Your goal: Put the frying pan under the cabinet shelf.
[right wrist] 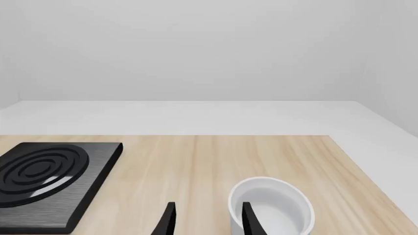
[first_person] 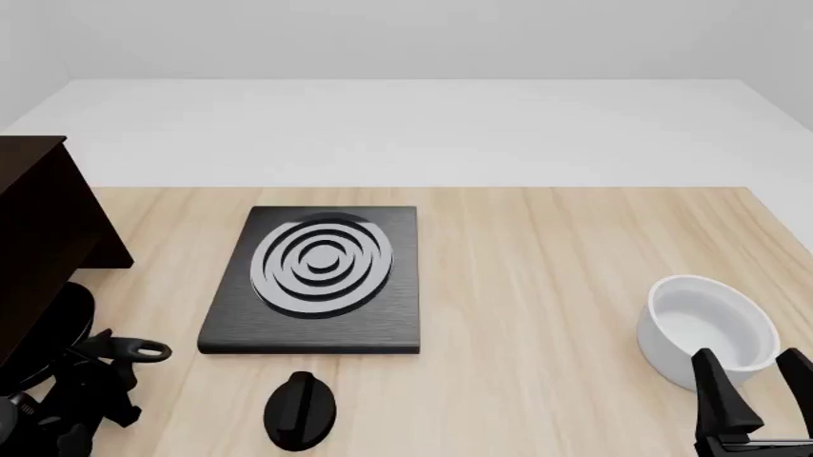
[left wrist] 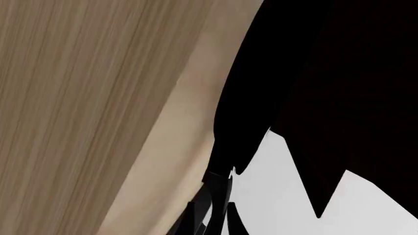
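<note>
The dark brown cabinet shelf [first_person: 36, 224] stands at the table's left edge. Under its lower board a black rounded rim shows, the frying pan [first_person: 72, 316]; its handle sticks out to the right by my left gripper. My left arm [first_person: 83, 386] reaches toward it from the near left. In the left wrist view my left gripper [left wrist: 216, 213] shows only as black finger pieces against a black mass and a white patch, so I cannot tell its state. My right gripper [first_person: 759, 383] [right wrist: 209, 223] stands open at the near right, holding nothing, just in front of the white bowl [first_person: 705, 328].
A black square slab with silver rings [first_person: 318, 276] [right wrist: 46, 178] lies at the middle left of the wooden table. A small black rounded object [first_person: 301, 409] sits near the front edge below it. The deep white bowl [right wrist: 271, 208] stands at the near right.
</note>
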